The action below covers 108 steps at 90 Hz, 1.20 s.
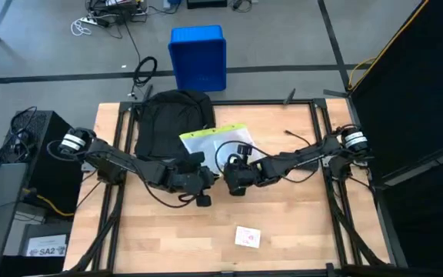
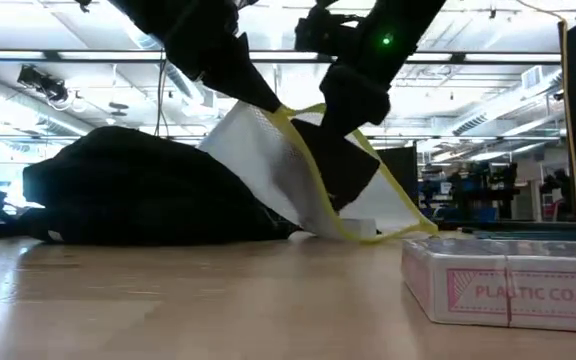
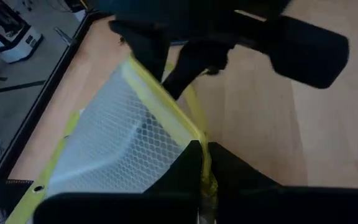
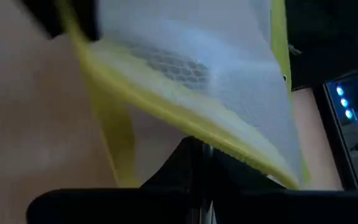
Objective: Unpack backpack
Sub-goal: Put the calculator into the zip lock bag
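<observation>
Step in hand: both grippers are holding a white mesh pouch [image 1: 218, 143] with yellow edging, lifted off the table [image 1: 283, 223] just beside the backpack [image 1: 171, 115]; I judge this to be the pulling-out or setting-down of one item from the bag
Backpack: it is lying slumped toward the far edge of the table, zipper state not readable
Pouch: it is hanging tilted, its lower corner reaching down near the tabletop on the side away from the backpack
Left gripper [image 3: 204, 163]: it is sitting just in front of the backpack, fingers pressed together on the pouch's yellow edge
Right gripper [image 4: 197, 152]: it is meeting the left one beside the backpack, fingers closed on the yellow trim of the opposite edge
Arm pose: both arms are reaching inward from the table's sides, elbows low, wrists nearly touching in front of the backpack
Next move: probably carrying the pouch clear of the backpack and lowering it flat on bare wood, then letting go; both holds need releasing without dragging the mesh
Other item: a small card box [image 1: 247, 237] is lying well apart from the backpack, toward the near edge
</observation>
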{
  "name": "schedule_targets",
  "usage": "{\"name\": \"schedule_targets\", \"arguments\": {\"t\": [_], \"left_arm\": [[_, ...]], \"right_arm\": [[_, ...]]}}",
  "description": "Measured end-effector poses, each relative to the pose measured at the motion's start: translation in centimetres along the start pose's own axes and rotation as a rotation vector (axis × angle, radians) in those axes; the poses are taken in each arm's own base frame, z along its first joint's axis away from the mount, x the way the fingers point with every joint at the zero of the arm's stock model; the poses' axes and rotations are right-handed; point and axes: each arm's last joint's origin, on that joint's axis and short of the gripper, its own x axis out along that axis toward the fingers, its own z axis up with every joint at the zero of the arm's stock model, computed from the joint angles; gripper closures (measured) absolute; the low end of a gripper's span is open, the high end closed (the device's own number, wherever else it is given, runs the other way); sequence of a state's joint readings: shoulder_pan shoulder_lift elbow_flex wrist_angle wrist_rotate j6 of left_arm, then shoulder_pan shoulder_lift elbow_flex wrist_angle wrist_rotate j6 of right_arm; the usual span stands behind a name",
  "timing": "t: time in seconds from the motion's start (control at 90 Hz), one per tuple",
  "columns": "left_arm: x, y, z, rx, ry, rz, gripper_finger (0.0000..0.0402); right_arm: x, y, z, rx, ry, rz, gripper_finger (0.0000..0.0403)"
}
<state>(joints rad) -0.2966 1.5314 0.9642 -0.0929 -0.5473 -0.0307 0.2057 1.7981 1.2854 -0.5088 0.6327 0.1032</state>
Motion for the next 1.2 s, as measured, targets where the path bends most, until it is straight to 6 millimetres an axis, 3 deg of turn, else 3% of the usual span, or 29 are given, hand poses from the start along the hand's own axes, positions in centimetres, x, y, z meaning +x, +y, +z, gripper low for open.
{"name": "schedule_targets", "arguments": {"t": [0.522, 0.689, 0.967, 1.2], "left_arm": [[0.0, 0.0, 0.1, -0.004, -0.013, 0.001, 0.0402], [0.0, -0.1, 0.1, -0.003, -0.011, -0.012, 0.0402], [0.0, 0.0, 0.1, -0.002, -0.010, -0.007, 0.0402], [0.0, -0.1, 0.1, 0.001, -0.006, -0.008, 0.0402]], "right_arm": [[2.4, -3.6, 0.0, 0.163, 0.046, -0.068, 0.0390], [3.1, -3.8, -0.5, 0.155, 0.068, 0.053, 0.0346], [4.2, -3.3, -2.7, 0.126, 0.119, 0.064, 0.0249], [2.7, -1.2, -2.1, 0.036, 0.075, 0.113, 0.0190]]}}
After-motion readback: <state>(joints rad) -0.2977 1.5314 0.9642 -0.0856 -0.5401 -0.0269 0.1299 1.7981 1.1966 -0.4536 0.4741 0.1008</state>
